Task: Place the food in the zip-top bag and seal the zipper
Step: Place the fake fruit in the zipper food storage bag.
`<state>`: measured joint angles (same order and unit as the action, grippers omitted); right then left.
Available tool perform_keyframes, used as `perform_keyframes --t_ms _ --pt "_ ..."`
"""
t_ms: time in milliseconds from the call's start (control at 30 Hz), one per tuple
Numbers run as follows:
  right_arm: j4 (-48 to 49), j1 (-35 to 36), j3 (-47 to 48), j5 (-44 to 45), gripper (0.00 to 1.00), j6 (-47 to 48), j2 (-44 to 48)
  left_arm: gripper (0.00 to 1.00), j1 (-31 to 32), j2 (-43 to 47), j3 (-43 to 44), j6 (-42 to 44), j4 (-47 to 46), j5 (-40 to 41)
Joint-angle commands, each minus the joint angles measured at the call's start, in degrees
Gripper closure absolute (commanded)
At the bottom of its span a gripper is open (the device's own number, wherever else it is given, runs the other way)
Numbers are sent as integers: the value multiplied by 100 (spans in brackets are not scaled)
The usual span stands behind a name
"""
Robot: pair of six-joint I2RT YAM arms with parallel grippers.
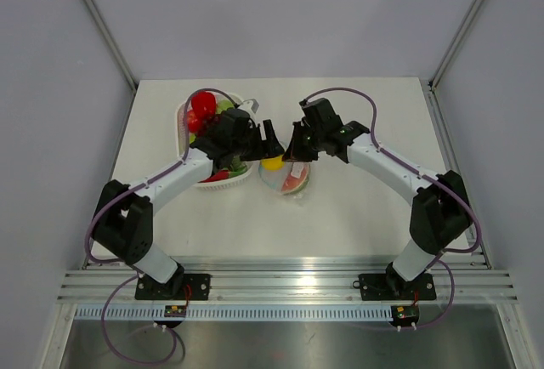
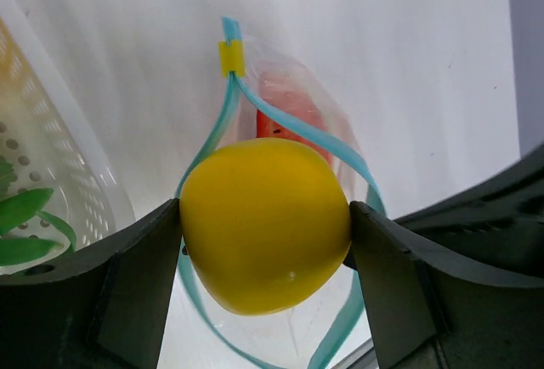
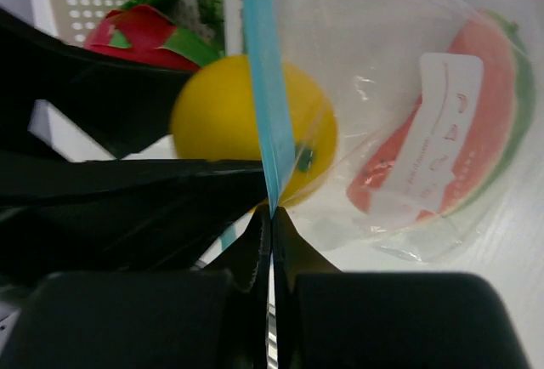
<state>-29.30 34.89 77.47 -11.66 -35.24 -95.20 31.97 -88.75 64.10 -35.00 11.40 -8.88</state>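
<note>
My left gripper (image 2: 265,241) is shut on a yellow toy fruit (image 2: 265,223), holding it just above the open mouth of the zip-top bag (image 2: 297,335); the fruit also shows in the top view (image 1: 271,162). The blue-teal zipper (image 2: 223,118) loops open around it, with a yellow slider tab (image 2: 231,57). My right gripper (image 3: 272,212) is shut on the zipper strip (image 3: 265,88) and holds the mouth up. A red watermelon slice (image 3: 463,144) lies inside the bag (image 1: 286,178). My right gripper is also in the top view (image 1: 297,150).
A white slotted basket (image 1: 181,122) at the left holds more toy food: a red one (image 1: 202,105), green ones (image 2: 21,224) and a pink-red dragon fruit (image 3: 140,33). The basket's wall (image 2: 59,165) stands close to the left of my left gripper.
</note>
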Motion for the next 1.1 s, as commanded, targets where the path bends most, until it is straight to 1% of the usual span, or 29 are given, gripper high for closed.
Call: perform_keyframes --t_ms 0,200,300,333,367,467,567,667,767,967,1067 --pt "864 105 84 -574 100 -228 335 67 178 -142 130 125 143 97" --pt "970 105 84 -671 100 -308 248 68 284 -248 244 231 389 291" --pt "952 105 66 -636 100 -281 230 62 284 -169 270 248 451 203" --pt "952 105 58 -636 100 -281 247 58 284 -125 270 257 494 142" --pt "961 105 40 -636 100 -290 247 44 284 -47 279 283 521 124" --pt "979 105 5 -636 100 -290 239 25 284 86 349 362 697 54" --pt "1005 105 -30 -636 100 -308 221 18 284 270 454 441 907 1" --pt "1023 97 -48 -609 100 -299 221 2 284 542 542 512 1040 -122" --pt "1031 105 -65 -618 100 -308 212 1 284 762 578 582 1092 -175" --pt "1049 97 -65 -662 100 -325 230 1 284 754 595 548 1128 -395" --pt "1023 105 -83 -680 100 -264 282 1 284 964 587 521 1119 -325"
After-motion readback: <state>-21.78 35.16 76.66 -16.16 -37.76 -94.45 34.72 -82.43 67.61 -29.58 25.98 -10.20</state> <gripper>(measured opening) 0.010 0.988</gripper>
